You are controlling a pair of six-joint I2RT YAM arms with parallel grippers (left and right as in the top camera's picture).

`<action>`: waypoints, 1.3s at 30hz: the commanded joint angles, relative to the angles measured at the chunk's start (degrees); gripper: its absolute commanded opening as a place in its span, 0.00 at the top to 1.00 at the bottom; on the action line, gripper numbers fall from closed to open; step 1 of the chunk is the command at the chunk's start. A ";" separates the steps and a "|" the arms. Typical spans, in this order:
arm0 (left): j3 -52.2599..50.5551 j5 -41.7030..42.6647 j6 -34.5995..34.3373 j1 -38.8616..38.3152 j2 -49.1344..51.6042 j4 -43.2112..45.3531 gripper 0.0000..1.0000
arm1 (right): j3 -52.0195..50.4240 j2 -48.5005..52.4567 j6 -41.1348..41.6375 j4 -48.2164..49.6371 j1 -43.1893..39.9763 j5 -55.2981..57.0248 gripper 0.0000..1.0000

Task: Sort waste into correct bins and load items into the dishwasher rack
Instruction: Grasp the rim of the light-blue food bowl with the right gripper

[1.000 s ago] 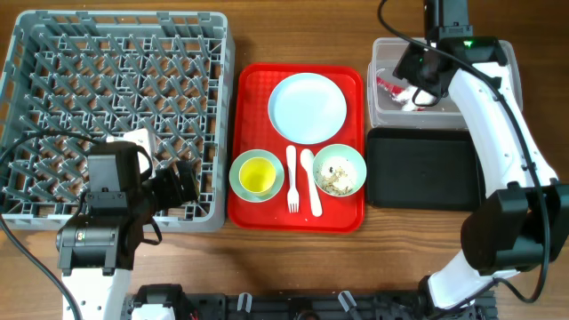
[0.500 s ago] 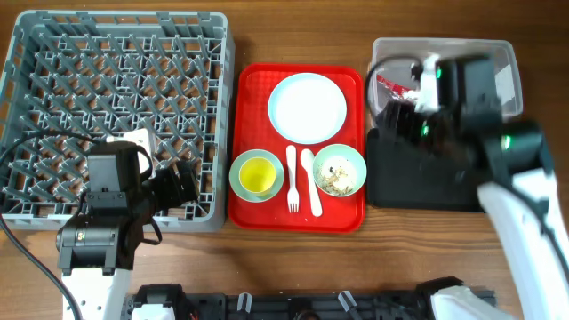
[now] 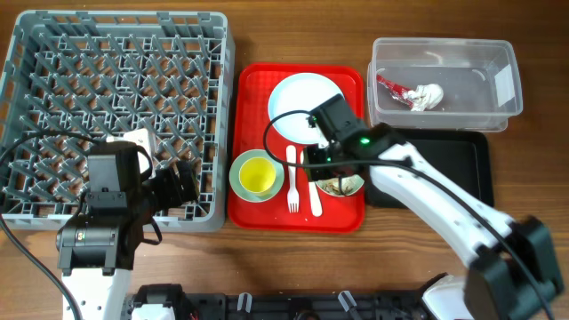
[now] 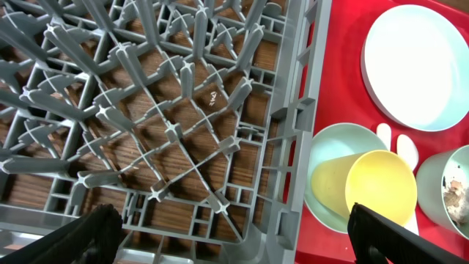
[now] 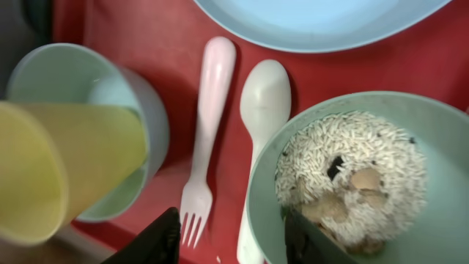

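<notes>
My right gripper (image 3: 327,171) (image 5: 231,242) is open and low over the red tray, its jaws either side of the left rim of a mint-green bowl (image 5: 352,176) holding rice-like crumbs (image 5: 344,158). The white spoon (image 5: 260,125) and fork (image 5: 209,139) lie just left of that bowl. The yellow cup (image 3: 258,175) (image 5: 58,169) sits in the second green bowl (image 5: 110,88). The white plate (image 3: 307,107) lies behind them. The red wrapper (image 3: 391,86) and white scrap (image 3: 428,93) lie in the clear tub (image 3: 480,84). My left gripper (image 3: 182,185) (image 4: 234,242) is open and empty over the grey rack's (image 3: 116,107) front right corner.
The black tray (image 3: 453,164) lies in front of the clear tub, partly under my right arm. The flat red tray (image 3: 258,98) sits between rack and bins. Bare wooden table (image 3: 293,258) runs along the front.
My right arm has swung from the clear tub, across the black tray, down to the rice bowl on the red tray. The left arm has not moved.
</notes>
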 commanded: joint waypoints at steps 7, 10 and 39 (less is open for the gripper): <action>1.05 0.74 0.72 -0.20 -0.11 0.13 0.00 | -0.55 10.67 7.80 4.31 0.35 0.61 0.81; 1.05 0.74 0.72 -0.22 -0.11 0.15 0.00 | -0.55 11.98 8.87 4.24 0.33 0.76 0.82; 1.05 0.74 0.72 -0.22 -0.11 0.11 0.00 | 1.05 -9.22 2.10 -4.68 -29.64 -30.47 0.95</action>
